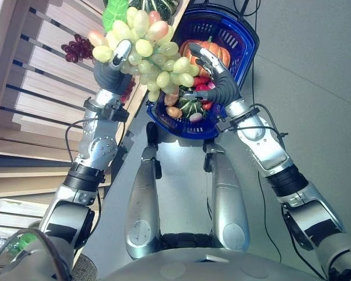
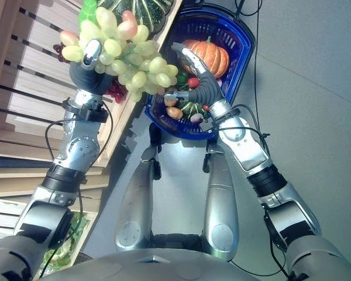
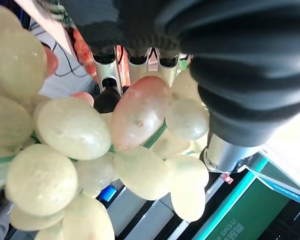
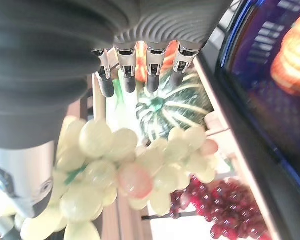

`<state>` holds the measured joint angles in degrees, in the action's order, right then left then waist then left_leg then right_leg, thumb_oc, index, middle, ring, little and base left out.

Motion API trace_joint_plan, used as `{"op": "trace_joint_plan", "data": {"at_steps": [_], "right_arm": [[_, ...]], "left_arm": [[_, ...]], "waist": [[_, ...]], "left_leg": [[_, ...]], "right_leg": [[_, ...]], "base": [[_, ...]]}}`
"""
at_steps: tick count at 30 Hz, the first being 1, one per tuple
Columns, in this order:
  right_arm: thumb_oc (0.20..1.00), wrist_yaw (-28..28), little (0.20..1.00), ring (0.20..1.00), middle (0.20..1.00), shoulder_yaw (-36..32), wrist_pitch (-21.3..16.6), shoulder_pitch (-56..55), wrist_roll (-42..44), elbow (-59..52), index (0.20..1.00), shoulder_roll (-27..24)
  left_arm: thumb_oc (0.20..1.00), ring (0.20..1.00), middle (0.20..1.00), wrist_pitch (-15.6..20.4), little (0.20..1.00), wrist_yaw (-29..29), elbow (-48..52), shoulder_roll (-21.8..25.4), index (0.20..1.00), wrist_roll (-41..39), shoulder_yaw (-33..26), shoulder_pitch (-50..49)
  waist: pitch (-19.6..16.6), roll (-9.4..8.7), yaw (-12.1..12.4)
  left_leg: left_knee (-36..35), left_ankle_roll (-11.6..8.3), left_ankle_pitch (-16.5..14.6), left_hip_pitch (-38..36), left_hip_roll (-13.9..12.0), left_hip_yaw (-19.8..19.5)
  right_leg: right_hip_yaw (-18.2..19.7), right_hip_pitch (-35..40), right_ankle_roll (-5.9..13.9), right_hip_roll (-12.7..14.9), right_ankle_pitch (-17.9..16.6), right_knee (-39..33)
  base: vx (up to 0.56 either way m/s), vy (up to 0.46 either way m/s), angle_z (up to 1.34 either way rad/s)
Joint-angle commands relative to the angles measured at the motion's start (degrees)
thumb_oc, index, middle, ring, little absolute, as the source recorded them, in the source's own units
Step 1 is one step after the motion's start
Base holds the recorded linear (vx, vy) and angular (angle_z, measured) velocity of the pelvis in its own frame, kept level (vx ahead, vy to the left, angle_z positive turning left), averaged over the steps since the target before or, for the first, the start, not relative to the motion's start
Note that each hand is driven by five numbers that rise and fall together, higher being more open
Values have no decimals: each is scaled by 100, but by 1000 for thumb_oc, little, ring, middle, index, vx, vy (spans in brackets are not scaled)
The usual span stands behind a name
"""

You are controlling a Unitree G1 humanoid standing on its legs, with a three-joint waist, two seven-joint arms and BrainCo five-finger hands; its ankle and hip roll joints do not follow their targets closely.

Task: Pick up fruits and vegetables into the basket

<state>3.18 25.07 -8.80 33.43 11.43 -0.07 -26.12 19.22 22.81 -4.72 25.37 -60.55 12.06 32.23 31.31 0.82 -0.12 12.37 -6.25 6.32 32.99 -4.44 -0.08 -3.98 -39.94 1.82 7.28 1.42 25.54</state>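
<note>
Blurred lettering can be made out on the green panel in the left wrist view.

Slatted wooden shelf [image 1: 41,70] along the left of the frame, dark red grapes [image 1: 76,48] on it upper left, striped green squash [image 2: 141,10] at top centre, blue basket [image 1: 245,44] on grey floor [image 1: 316,88] upper right

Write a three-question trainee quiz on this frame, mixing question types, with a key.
1. True or false: the left hand holds the green grape bunch.
2. What sits in the blue basket? A) orange pumpkin B) loaf of bread C) bottle
3. Fill in: the right hand hovers with fingers ____ over the basket.

Key: 1 true; 2 A; 3 open.
</note>
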Motion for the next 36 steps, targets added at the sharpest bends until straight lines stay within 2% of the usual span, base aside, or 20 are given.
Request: {"op": "trace_joint_plan", "data": {"at_steps": [1, 14, 23, 24, 25, 26, 27, 36], "right_arm": [[1000, -119, 1000, 1000, 1000, 119, -142, 227, 336, -721, 1000, 45], [1000, -144, 1000, 1000, 1000, 528, 118, 534, 828, -745, 1000, 61], [1000, -242, 1000, 1000, 1000, 676, 329, 618, 990, -716, 1000, 45], [884, -246, 884, 884, 884, 702, 337, 639, 1016, -706, 884, 24], [655, -243, 655, 655, 655, 718, 338, 649, 1035, -708, 655, 15], [363, -235, 363, 363, 363, 731, 347, 661, 1051, -721, 363, 13], [200, -264, 200, 200, 200, 751, 333, 680, 1105, -728, 200, 10], [200, -203, 200, 200, 200, 780, 279, 714, 1210, -755, 200, 3]], "left_arm": [[200, 200, 200, 148, 200, 200, 865, -3, 200, 173, 51, 297], [200, 200, 200, -116, 200, 445, 1197, -19, 200, 4, 460, 478], [200, 200, 200, -153, 200, 603, 1424, -17, 200, -11, 610, 550], [200, 200, 200, -168, 200, 604, 1448, -15, 200, 15, 618, 549], [200, 200, 200, -173, 200, 596, 1466, 3, 200, -3, 638, 561], [200, 200, 200, -176, 200, 580, 1478, 8, 200, -13, 659, 574], [200, 200, 200, -186, 200, 559, 1495, 6, 200, 0, 676, 583], [200, 200, 200, -195, 200, 476, 1463, 11, 200, -12, 732, 563]], "waist": [[-152, 88, -87], [-152, 70, -60], [-152, 66, -49], [-152, 68, -41], [-152, 70, -36], [-152, 69, -34], [-152, 70, -28], [-152, 60, -12]], "left_leg": [[329, 372, -524, 70, 435, 286], [274, 366, -538, -22, 457, 277], [202, 381, -512, -51, 472, 275], [197, 382, -514, -57, 475, 269], [183, 386, -510, -63, 478, 267], [181, 385, -505, -59, 481, 264], [176, 385, -503, -57, 488, 255], [164, 397, -496, -43, 508, 232]], "right_leg": [[-402, 616, -123, -296, 344, -400], [-443, 699, -114, -282, 331, -475], [-458, 702, -117, -297, 294, -526], [-462, 706, -111, -293, 297, -525], [-468, 714, -112, -292, 296, -535], [-470, 714, -112, -292, 293, -540], [-480, 709, -104, -292, 291, -536], [-510, 699, -95, -290, 267, -563]], "base": [[0, 0, 0], [0, 0, 0], [0, 0, 0], [0, 0, 0], [0, 0, 0], [0, 0, 0], [0, 0, 0], [0, 0, 0]]}}
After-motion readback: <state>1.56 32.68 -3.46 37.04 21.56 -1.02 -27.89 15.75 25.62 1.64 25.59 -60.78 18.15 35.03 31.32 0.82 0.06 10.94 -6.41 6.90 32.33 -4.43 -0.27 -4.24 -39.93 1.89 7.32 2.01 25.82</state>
